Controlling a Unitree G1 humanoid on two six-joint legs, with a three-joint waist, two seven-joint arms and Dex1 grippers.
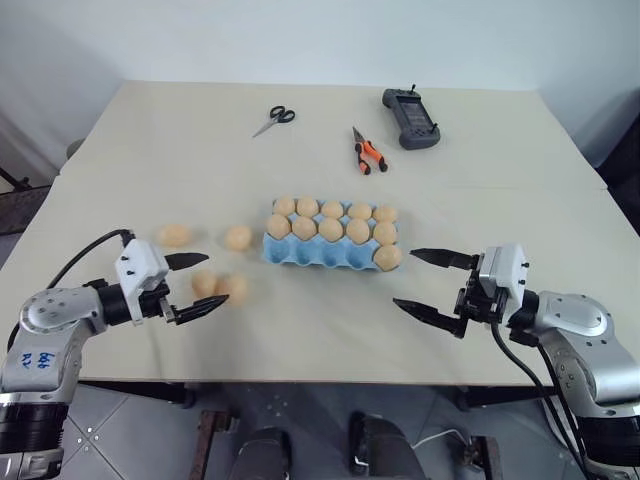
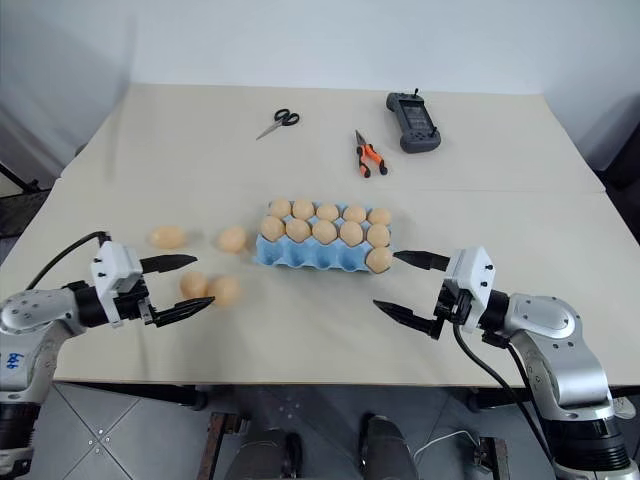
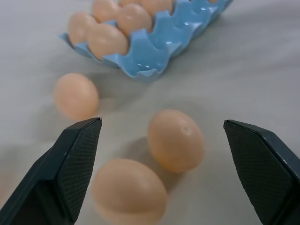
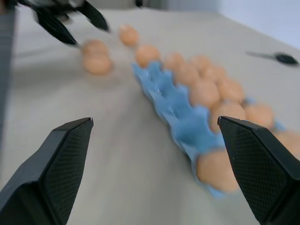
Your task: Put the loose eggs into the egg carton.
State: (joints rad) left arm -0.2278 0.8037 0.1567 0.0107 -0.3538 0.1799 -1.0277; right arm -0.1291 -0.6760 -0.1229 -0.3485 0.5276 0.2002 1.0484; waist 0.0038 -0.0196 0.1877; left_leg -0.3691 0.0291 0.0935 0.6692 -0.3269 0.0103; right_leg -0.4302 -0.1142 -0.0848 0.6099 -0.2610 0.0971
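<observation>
4 loose eggs [image 1: 220, 285] by egg carton [image 1: 300, 254], both end effectors agape – L [image 1: 192, 285], R [image 1: 430, 283]

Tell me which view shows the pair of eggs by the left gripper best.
The left wrist view: both eggs lie close up between the open left gripper fingers, apart from the egg carton. The head views show them small beside that gripper; the right wrist view shows them far off and blurred.
</observation>
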